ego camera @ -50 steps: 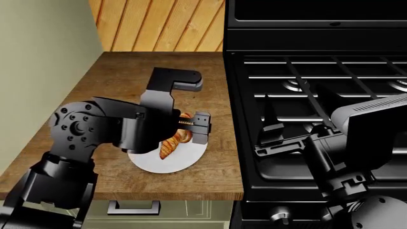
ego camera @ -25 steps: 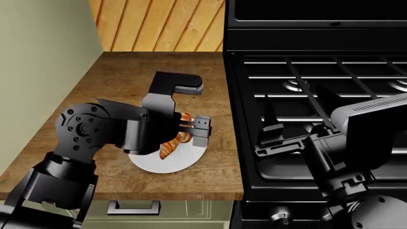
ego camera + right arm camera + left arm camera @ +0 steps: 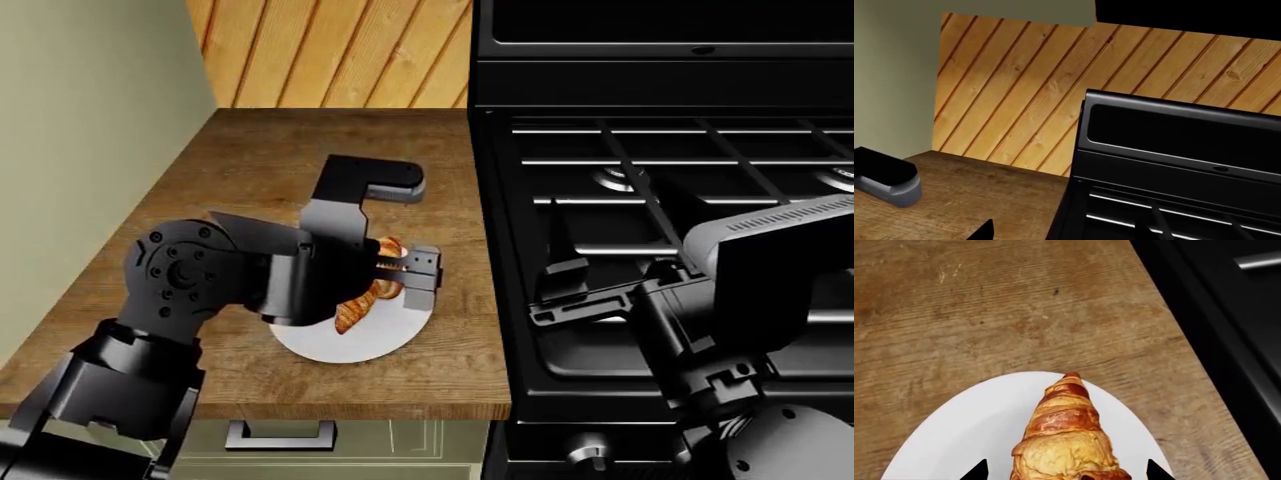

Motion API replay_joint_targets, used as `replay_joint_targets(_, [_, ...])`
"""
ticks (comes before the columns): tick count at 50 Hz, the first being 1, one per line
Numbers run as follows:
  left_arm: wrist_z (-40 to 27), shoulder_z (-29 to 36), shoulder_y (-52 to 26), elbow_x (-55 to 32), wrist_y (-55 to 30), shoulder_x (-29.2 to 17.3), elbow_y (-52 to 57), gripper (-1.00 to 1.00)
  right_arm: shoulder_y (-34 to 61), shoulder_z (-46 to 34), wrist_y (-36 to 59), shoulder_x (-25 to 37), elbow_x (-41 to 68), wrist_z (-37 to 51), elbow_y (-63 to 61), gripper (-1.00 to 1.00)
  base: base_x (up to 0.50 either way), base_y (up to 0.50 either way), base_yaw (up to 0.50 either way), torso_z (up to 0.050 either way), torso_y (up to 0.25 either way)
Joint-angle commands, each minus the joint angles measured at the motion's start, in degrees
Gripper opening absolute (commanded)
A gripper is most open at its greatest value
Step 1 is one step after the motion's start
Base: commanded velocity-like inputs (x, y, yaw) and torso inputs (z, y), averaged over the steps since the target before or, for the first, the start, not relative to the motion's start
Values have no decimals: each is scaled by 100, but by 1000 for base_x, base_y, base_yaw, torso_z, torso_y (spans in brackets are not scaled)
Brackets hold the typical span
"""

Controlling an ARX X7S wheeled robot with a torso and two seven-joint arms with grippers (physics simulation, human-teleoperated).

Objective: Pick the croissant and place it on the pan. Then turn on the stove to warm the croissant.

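Croissant (image 3: 1066, 440) half hidden between left end effector (image 3: 400, 268) spread fingers; right's state unclear.

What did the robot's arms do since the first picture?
The left gripper sank lower over the croissant on the white plate, its fingers now standing either side of the pastry; it is not lifted yet. The right gripper shifted only slightly above the stove. Croissant, plate and counter stayed put.
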Motion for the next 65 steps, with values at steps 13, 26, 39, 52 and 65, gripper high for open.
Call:
replay_joint_targets(13, [91,90,-21,25,117,-81,125,-100,-50,127,-8,119,198,70,-101,100,0,0,0,0,0])
replay_joint_targets(26, [-207,-100,-250,-204,137,-178,310,-100,111,191,128,137,433,250,-242,100,0,0,0,0,0])
replay_joint_targets(39, [-610,-409,-470,-629,170,-296,954,-100,241,449,264,229,826,548,-472,100,0,0,0,0,1])
replay_joint_targets(52, [-952,-805,-385,-1176,310,-635,2082,-100,222,525,260,282,879,779,-452,100,0,0,0,0,0])
replay_joint_targets(65, [-1018,-811,-228,-1452,308,-746,2401,-100,566,940,406,510,1318,1129,-444,100,0,0,0,0,0])
